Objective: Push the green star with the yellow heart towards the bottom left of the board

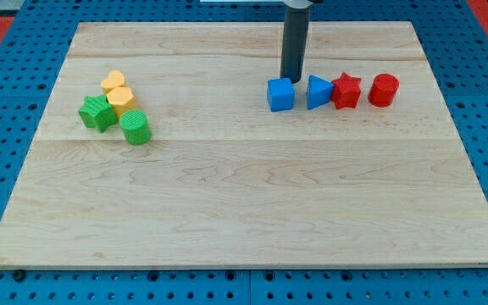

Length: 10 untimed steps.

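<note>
Toward the tabletop (244, 212)'s left edge sat a green cylinder (135, 127), the green star (97, 112) and the yellow heart (122, 100), clustered, with another yellow block (113, 81) in their midst. Toward the far right edge, my tip (291, 80) stood just behind the blue cube (280, 94), beside a blue triangle (318, 91), red star (346, 91) and red cylinder (383, 89). No jaws: just a rod.

I have one camera, set high at the bottom edge of the board (252, 203), looking down at a slant toward its far side. It sits far enough back to take in all four edges.
</note>
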Tool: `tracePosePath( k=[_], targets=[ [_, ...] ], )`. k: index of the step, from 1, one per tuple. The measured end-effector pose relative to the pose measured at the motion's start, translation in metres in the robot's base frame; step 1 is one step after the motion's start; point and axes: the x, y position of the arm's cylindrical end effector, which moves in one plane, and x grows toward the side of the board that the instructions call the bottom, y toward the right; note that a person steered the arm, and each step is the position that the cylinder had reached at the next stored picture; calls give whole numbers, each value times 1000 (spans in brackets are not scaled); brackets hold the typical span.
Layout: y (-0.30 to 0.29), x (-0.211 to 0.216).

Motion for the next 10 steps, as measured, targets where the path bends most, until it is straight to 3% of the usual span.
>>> tracePosePath(
  k=[2,4,8,10],
  targets=[
    [-22,-12],
    [-134,-77],
    [-256,-35],
    [-256,-1]
  ],
)
